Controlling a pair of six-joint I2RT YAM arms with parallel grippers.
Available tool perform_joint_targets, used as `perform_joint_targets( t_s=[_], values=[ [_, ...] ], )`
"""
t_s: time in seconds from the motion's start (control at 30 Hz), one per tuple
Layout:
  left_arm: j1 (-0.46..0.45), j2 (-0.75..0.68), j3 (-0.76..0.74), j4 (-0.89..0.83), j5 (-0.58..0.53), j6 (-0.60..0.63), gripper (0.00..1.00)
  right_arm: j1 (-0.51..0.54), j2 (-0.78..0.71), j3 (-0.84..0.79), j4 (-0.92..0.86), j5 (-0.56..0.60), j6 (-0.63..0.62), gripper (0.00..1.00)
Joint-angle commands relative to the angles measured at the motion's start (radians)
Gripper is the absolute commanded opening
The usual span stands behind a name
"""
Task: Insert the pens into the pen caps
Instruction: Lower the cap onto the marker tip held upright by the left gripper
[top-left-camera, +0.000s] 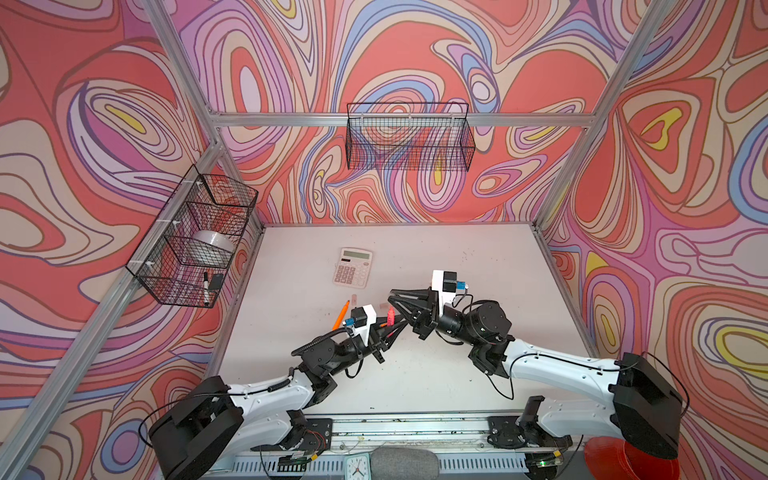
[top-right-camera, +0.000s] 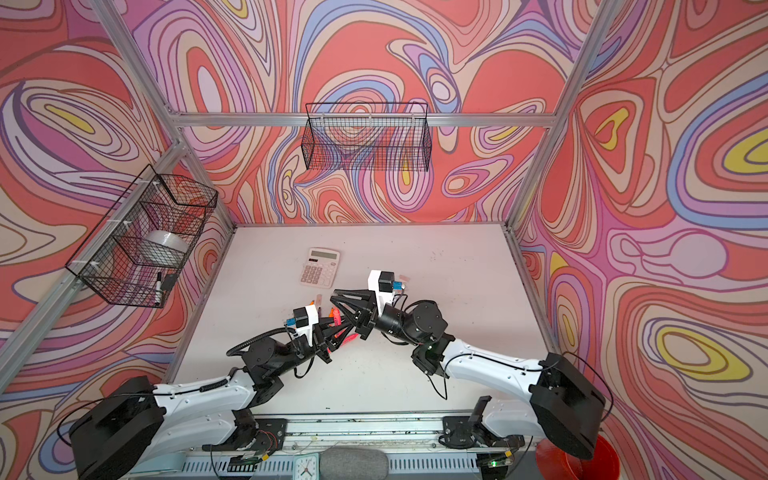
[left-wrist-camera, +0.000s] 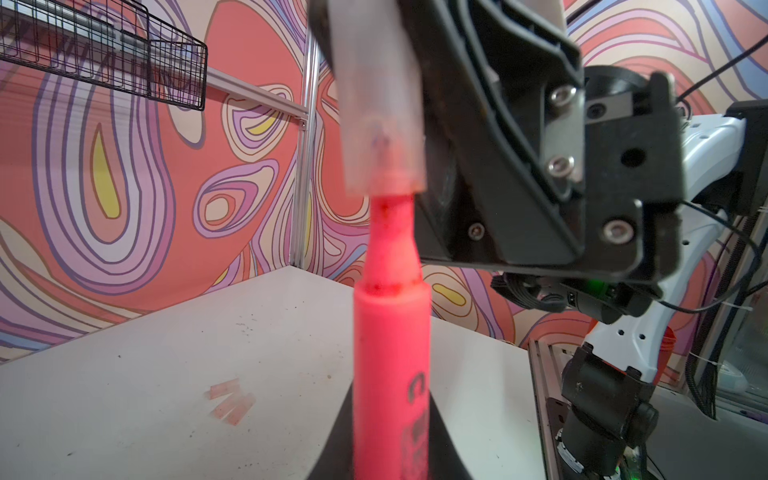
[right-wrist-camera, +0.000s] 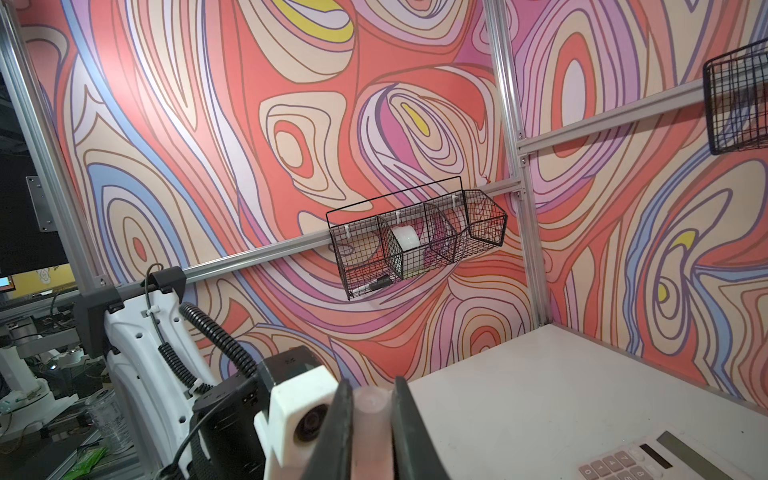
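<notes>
The white table (top-left-camera: 457, 257) fills the floor of the booth. Both arms reach in from its near edge and meet over its middle. A long wire basket (top-left-camera: 409, 137) hangs on the back wall. A compartmented wire basket (top-left-camera: 195, 237) on the left wall holds a roll of tape (top-left-camera: 212, 245) and, in its nearest section, a black-and-white marker (top-left-camera: 205, 286). A pink calculator (top-left-camera: 352, 267) lies flat toward the back of the table.

The left gripper (left-wrist-camera: 392, 399) is clamped on the barrel of a pink-red pen (left-wrist-camera: 392, 340). The pen is held off the table, its tapered tip pointing at the right gripper (right-wrist-camera: 371, 395), whose fingers are pinched tight on a pale translucent cap (right-wrist-camera: 372, 432). In the left wrist view the pen's tip meets the cap's open mouth and seems to be just inside it.

An orange pen (top-left-camera: 340, 314) lies on the table just left of the left wrist. Loose caps (left-wrist-camera: 230, 399) lie close together on the table. A lone cap (top-left-camera: 354, 298) rests between the calculator and the orange pen.
</notes>
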Motion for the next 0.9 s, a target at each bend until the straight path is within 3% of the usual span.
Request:
perform_joint_targets(
  t_s=[0.0, 0.33, 0.5, 0.6, 0.8, 0.83, 0.87],
  values=[
    [-0.002, -0.019, -0.012, 0.082, -0.016, 0.01, 0.0, 0.006, 0.013, -0.023, 0.024, 0.005, 0.023, 0.0],
    [0.0, -0.04, -0.021, 0.082, -0.015, 0.026, 0.0, 0.022, -0.022, -0.107, 0.031, -0.008, 0.057, 0.0],
    [-0.002, -0.051, -0.029, 0.083, -0.005, 0.056, 0.0, 0.045, -0.021, -0.09, -0.064, 0.025, 0.054, 0.0],
    [-0.001, -0.062, -0.039, 0.084, -0.015, 0.088, 0.0, 0.064, -0.036, -0.088, -0.113, 0.058, 0.044, 0.12],
    [-0.001, -0.089, -0.053, 0.083, -0.02, 0.127, 0.0, 0.075, -0.11, -0.106, -0.207, 0.141, 0.044, 0.51],
    [-0.001, -0.088, -0.054, 0.082, -0.019, 0.133, 0.0, 0.076, -0.126, -0.111, -0.215, 0.145, 0.042, 0.66],
    [-0.001, -0.087, -0.053, 0.083, -0.016, 0.138, 0.0, 0.076, -0.143, -0.111, -0.23, 0.152, 0.037, 0.72]
  ],
)
